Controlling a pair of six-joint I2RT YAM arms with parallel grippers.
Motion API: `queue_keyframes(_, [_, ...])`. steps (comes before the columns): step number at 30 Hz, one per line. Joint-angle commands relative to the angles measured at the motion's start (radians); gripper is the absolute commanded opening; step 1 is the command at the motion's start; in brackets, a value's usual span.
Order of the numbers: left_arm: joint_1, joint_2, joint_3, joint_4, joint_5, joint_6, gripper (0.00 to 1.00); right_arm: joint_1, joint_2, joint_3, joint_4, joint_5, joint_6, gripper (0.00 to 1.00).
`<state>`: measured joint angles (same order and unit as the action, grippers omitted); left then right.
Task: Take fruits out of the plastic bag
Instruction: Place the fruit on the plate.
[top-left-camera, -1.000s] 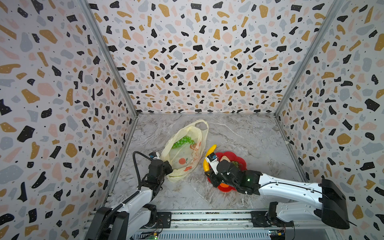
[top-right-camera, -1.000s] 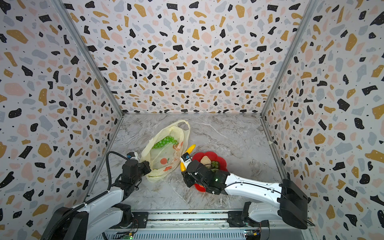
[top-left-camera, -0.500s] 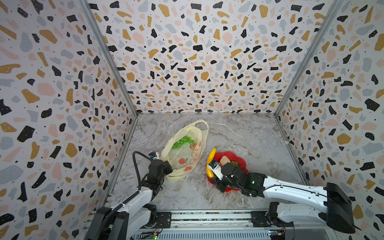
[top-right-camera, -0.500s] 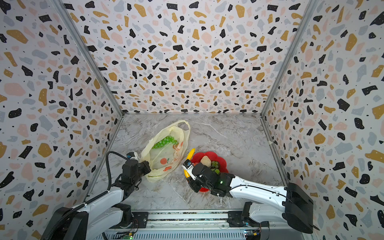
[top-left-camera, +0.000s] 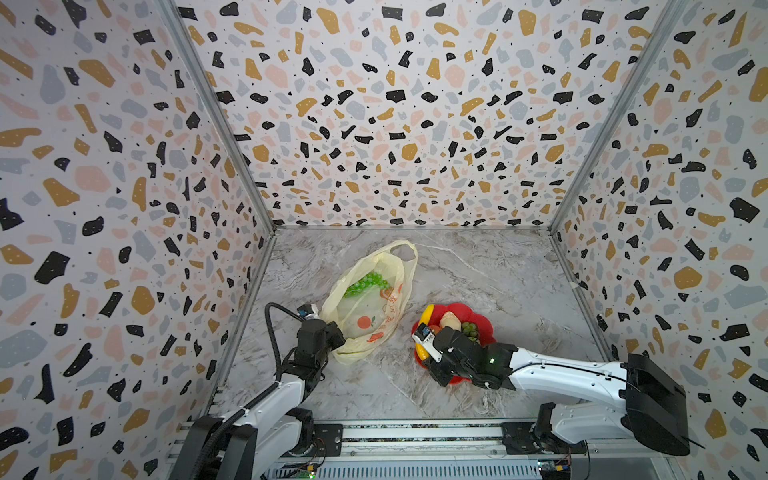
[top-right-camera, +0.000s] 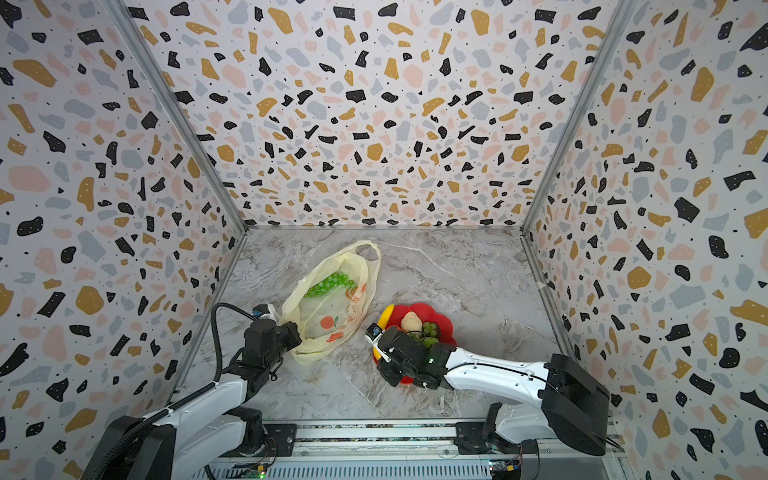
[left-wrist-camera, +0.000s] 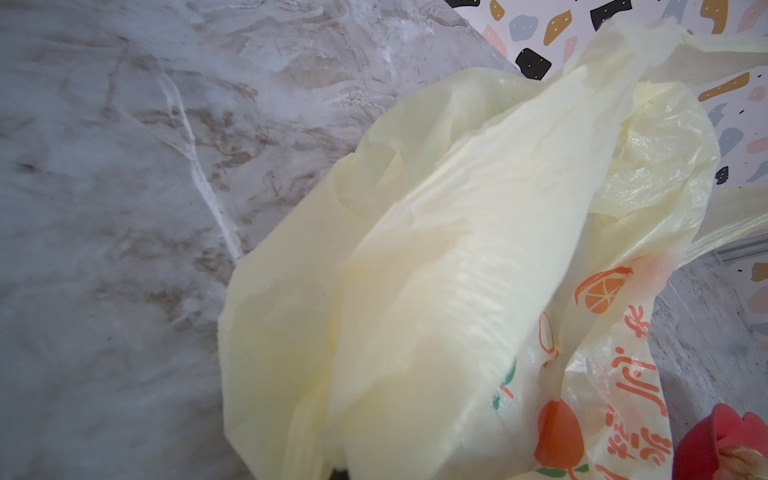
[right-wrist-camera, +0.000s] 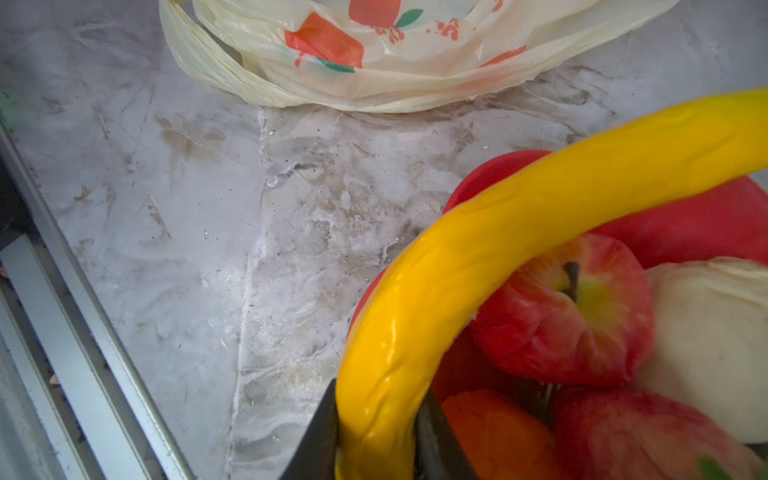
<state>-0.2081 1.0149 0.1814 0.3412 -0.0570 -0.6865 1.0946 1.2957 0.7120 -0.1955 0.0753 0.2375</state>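
The pale yellow plastic bag (top-left-camera: 376, 305) (top-right-camera: 336, 309) stands open at the left of the floor, and a green grape bunch (top-left-camera: 365, 282) (top-right-camera: 328, 284) shows inside it. My left gripper (top-left-camera: 334, 334) is shut on the bag's near corner; bag film (left-wrist-camera: 436, 270) fills the left wrist view and hides the jaws. My right gripper (right-wrist-camera: 378, 440) is shut on the lower end of the yellow banana (right-wrist-camera: 519, 224) (top-left-camera: 427, 312), which arches over the left rim of the red plate (top-left-camera: 484, 326). On the plate lie red apples (right-wrist-camera: 561, 316), an orange (right-wrist-camera: 490, 432), a beige pear-like piece (top-left-camera: 450, 320) and green grapes (top-right-camera: 430, 330).
Terrazzo-patterned walls close in the marble floor on three sides. A metal rail (top-left-camera: 415, 432) runs along the front edge and also shows as a metal rail (right-wrist-camera: 70, 332) close to the right gripper. Bare floor (top-left-camera: 478, 270) lies behind the plate.
My right gripper has carried the banana a little nearer and to the right, onto the plate's left rim. The left gripper and the bag have stayed put.
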Motion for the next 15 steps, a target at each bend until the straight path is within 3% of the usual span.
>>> queue_keyframes(1, [-0.004, -0.017, 0.022, 0.012, -0.001, 0.015, 0.00, -0.015, 0.004, 0.018, -0.006, -0.014, -0.004, 0.26])
queue_keyframes(15, [-0.004, -0.019, 0.024, 0.010, -0.003, 0.016, 0.00, -0.017, 0.065, 0.043, -0.025, -0.032, -0.011, 0.26])
